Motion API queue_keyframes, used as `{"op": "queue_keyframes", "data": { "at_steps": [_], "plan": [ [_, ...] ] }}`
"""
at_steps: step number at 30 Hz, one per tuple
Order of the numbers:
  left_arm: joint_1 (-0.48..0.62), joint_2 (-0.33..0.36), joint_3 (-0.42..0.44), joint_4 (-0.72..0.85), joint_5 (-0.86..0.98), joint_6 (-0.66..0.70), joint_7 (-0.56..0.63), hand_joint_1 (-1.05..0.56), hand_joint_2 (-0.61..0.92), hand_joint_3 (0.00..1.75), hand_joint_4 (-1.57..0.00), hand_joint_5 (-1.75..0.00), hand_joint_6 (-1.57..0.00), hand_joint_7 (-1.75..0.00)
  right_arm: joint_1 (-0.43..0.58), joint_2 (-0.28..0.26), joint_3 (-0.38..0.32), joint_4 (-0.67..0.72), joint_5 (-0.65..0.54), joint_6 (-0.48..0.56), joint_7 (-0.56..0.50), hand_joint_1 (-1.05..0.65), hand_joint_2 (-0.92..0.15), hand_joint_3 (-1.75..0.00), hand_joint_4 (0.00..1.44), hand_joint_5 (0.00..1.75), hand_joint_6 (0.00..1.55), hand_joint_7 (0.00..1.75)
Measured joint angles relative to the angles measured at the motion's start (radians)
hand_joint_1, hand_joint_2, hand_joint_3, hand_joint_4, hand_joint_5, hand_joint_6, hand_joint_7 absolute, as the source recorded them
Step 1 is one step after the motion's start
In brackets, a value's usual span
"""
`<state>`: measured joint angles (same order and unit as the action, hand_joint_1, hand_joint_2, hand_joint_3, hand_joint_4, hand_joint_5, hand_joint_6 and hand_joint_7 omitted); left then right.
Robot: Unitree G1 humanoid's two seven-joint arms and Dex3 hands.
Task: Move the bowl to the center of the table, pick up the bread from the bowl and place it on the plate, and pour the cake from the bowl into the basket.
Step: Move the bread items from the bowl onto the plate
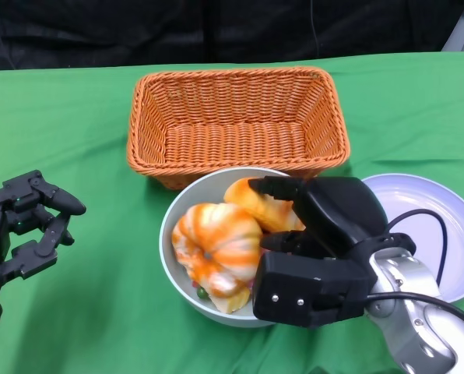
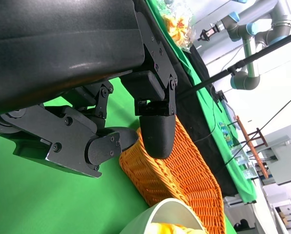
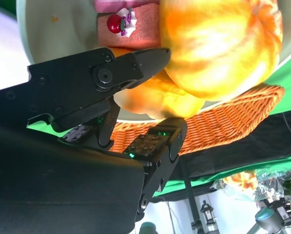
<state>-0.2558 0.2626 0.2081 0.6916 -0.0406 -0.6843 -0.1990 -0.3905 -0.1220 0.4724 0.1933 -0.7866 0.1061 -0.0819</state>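
Green table [image 1: 76, 117]; bowl [image 1: 187, 204] holds bread [image 1: 216, 245]; basket [image 1: 236, 125] behind.

The right hand [image 3: 131, 105] reached into the bowl [image 3: 48, 39], its fingers [image 3: 135, 66] set around a small golden bread [image 3: 153, 100]: one finger lay across it, others sat beneath near the rim. A large orange-striped bread [image 3: 221, 44] filled the bowl beside it. A pink cake [image 3: 131, 29] with a cherry lay further in. The basket [image 3: 223, 122] stood just past the bowl.
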Motion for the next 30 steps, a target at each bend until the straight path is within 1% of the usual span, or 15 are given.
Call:
{"op": "queue_keyframes", "data": {
  "at_steps": [3, 4, 5, 6, 8, 12, 19, 22, 23, 25, 28, 30],
  "plan": [
    [0.001, 0.000, -0.001, -0.002, 0.001, 0.001, 0.000, -0.06, 0.73, 0.71, -0.78, -1.52, -0.80, -1.18, -0.012, 0.000, 0.004, 0.050, 0.003, -0.037, -0.028, -0.21, -0.88, 0.00, 0.71, 1.18, 0.91, 0.05],
    [0.001, 0.000, -0.001, -0.002, 0.002, 0.001, 0.001, -0.06, 0.73, 0.71, -0.78, -1.52, -0.80, -1.18, -0.016, 0.000, 0.005, 0.066, 0.003, -0.050, -0.039, -0.17, -0.87, 0.00, 0.69, 1.28, 0.95, 0.06],
    [0.002, 0.000, -0.002, -0.002, 0.004, 0.001, 0.001, -0.05, 0.73, 0.71, -0.78, -1.51, -0.80, -1.18, -0.021, 0.000, 0.006, 0.084, 0.004, -0.064, -0.052, -0.16, -0.87, 0.00, 0.68, 1.35, 0.98, 0.06],
    [0.002, 0.000, -0.002, -0.002, 0.007, 0.001, 0.002, -0.06, 0.73, 0.70, -0.79, -1.51, -0.80, -1.18, -0.027, 0.000, 0.007, 0.105, 0.005, -0.082, -0.066, -0.14, -0.87, 0.00, 0.68, 1.40, 1.01, 0.07],
    [0.002, 0.001, -0.004, -0.002, 0.014, 0.000, 0.006, -0.06, 0.73, 0.70, -0.79, -1.50, -0.80, -1.18, -0.035, 0.000, 0.008, 0.140, 0.008, -0.114, -0.090, -0.14, -0.87, 0.00, 0.69, 1.42, 1.03, 0.07],
    [0.002, 0.001, -0.005, -0.002, 0.021, 0.000, 0.010, -0.05, 0.74, 0.71, -0.80, -1.50, -0.80, -1.18, -0.046, 0.000, 0.011, 0.188, 0.012, -0.149, -0.120, -0.17, -0.90, -0.01, 0.71, 1.38, 1.07, 0.08],
    [0.002, 0.001, -0.006, -0.002, 0.021, 0.000, 0.010, -0.06, 0.74, 0.72, -0.78, -1.51, -0.80, -1.18, -0.055, -0.001, 0.036, 0.209, -0.012, -0.150, -0.143, -0.22, -0.92, -0.02, 0.70, 1.36, 1.08, 0.06],
    [0.002, 0.001, -0.007, -0.002, 0.022, 0.000, 0.010, -0.07, 0.73, 0.72, -0.78, -1.52, -0.80, -1.18, -0.058, -0.003, 0.048, 0.203, -0.040, -0.128, -0.143, -0.24, -0.92, -0.01, 0.70, 1.27, 1.08, 0.05],
    [0.002, 0.001, -0.007, -0.002, 0.022, 0.000, 0.010, -0.07, 0.73, 0.72, -0.78, -1.52, -0.80, -1.18, -0.058, -0.004, 0.052, 0.199, -0.049, -0.117, -0.143, -0.26, -0.92, -0.03, 0.72, 1.22, 1.09, 0.04],
    [0.002, 0.001, -0.007, -0.002, 0.022, 0.000, 0.010, -0.06, 0.73, 0.73, -0.78, -1.52, -0.79, -1.18, -0.059, -0.007, 0.061, 0.190, -0.072, -0.100, -0.145, -0.28, -0.92, -0.04, 0.74, 1.18, 1.11, 0.04],
    [0.003, 0.001, -0.007, -0.002, 0.021, -0.003, 0.010, -0.05, 0.73, 0.73, -0.78, -1.52, -0.79, -1.18, -0.058, -0.010, 0.072, 0.190, -0.098, -0.096, -0.183, -0.28, -0.92, -0.04, 0.75, 1.16, 1.12, 0.04],
    [0.003, 0.001, -0.007, -0.002, 0.020, -0.005, 0.009, -0.06, 0.73, 0.73, -0.79, -1.52, -0.80, -1.18, -0.057, -0.015, 0.072, 0.195, -0.097, -0.114, -0.220, -0.28, -0.92, -0.05, 0.78, 1.13, 1.13, 0.04]
  ]
}}
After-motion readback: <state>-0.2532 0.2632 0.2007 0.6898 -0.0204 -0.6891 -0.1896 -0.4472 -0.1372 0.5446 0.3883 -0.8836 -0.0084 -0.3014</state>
